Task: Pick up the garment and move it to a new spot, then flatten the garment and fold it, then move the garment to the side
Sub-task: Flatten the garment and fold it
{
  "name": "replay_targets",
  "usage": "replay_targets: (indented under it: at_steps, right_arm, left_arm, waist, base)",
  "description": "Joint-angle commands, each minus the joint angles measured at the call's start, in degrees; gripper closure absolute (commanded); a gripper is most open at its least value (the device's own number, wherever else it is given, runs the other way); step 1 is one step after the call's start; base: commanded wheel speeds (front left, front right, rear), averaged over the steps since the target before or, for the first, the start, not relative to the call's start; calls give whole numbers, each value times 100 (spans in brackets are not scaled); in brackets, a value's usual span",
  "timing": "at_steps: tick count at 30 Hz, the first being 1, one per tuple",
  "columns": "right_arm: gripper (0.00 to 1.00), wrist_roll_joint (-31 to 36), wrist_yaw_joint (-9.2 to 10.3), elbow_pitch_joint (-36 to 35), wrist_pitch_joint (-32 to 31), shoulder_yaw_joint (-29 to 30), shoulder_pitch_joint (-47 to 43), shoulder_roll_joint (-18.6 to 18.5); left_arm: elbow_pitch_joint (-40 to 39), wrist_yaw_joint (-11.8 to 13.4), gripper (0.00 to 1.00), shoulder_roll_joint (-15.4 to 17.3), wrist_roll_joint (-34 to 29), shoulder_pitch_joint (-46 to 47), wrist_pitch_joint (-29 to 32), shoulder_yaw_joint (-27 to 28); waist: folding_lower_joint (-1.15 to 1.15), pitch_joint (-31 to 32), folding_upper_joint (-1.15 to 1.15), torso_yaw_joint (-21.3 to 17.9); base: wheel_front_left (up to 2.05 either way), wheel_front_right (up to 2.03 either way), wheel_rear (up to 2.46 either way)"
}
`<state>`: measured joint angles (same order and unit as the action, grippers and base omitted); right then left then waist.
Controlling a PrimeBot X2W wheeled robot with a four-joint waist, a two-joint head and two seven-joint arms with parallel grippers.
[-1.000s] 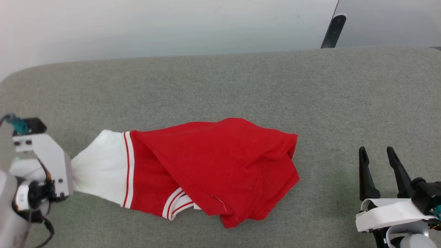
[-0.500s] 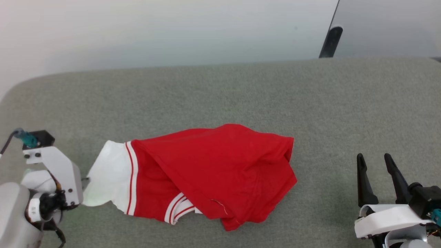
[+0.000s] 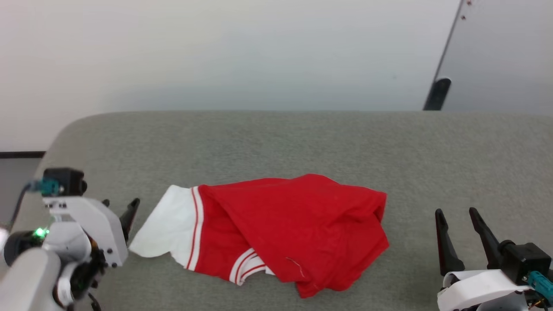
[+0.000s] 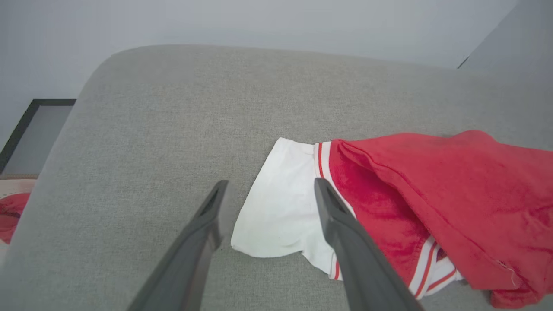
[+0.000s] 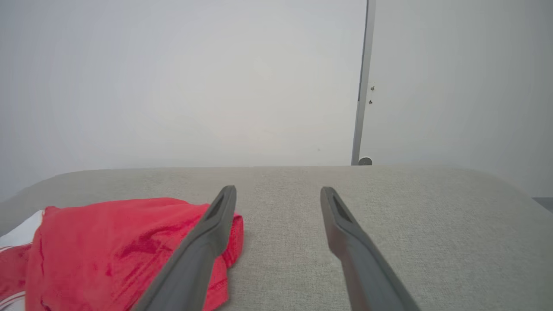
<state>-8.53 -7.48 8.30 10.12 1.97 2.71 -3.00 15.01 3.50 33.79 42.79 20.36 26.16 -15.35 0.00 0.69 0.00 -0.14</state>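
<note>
The garment point(image 3: 298, 233) lies crumpled on the grey padded surface point(image 3: 276, 147), red body to the right and a white sleeve point(image 3: 166, 229) with red-striped trim pointing left. My left gripper point(image 3: 120, 203) is open just left of that sleeve, not touching it. In the left wrist view the sleeve point(image 4: 281, 211) lies on the surface between and beyond the spread fingers of the left gripper point(image 4: 271, 183). My right gripper point(image 3: 456, 212) stands open and empty at the lower right, clear of the garment's right edge. The right wrist view has the garment point(image 5: 121, 242) to the left of the right gripper point(image 5: 278, 190).
The padded surface has a rounded corner at the far left point(image 3: 69, 129) and a pale wall behind it. A dark post point(image 3: 436, 93) stands past the far edge on the right. Off the left edge, a small red cloth point(image 4: 11, 211) lies lower down.
My left gripper has opened and let go of the white sleeve, which now lies slack on the surface. The head camera has tilted up, shifting the whole picture. The right gripper stays open.
</note>
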Motion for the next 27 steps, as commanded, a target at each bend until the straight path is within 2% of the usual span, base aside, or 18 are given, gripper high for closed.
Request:
replay_targets:
  at_steps: [1, 6, 10, 14, 21, 27]
  right_arm:
    - [0, -28, -2, -40, -34, -44, -101, -1]
    - [0, -53, -2, -60, -133, -135, -130, -51]
    - [0, -96, -2, -72, -321, -174, -188, -79]
    - [0, -155, -2, -84, -638, -232, -167, -110]
    - [0, -310, -2, -105, -1707, -298, 7, -256]
    - [0, -344, -2, -58, -2675, -149, 155, -275]
  left_arm:
    - [-143, -31, 0, -37, -84, -212, -339, 53]
    - [-543, -87, 0, -244, -231, -757, -1512, 206]
    - [-774, -42, 0, -390, -326, -1206, -2278, 310]
    - [-879, 114, 0, -552, -426, -1634, -2839, 390]
    - [-899, 160, 0, -920, -240, -2001, -3217, 379]
    - [-853, 103, 0, -1052, -196, -2008, -3272, 280]
  waist:
    - [0, 166, 0, 199]
    - [0, 239, 0, 412]
    - [0, 265, 0, 596]
    - [0, 256, 0, 813]
    - [0, 199, 0, 1246]
    - [0, 139, 0, 1516]
  base:
    - [0, 0, 0]
    - [0, 0, 0]
    - [0, 0, 0]
    - [0, 0, 0]
    - [0, 0, 0]
    - [0, 0, 0]
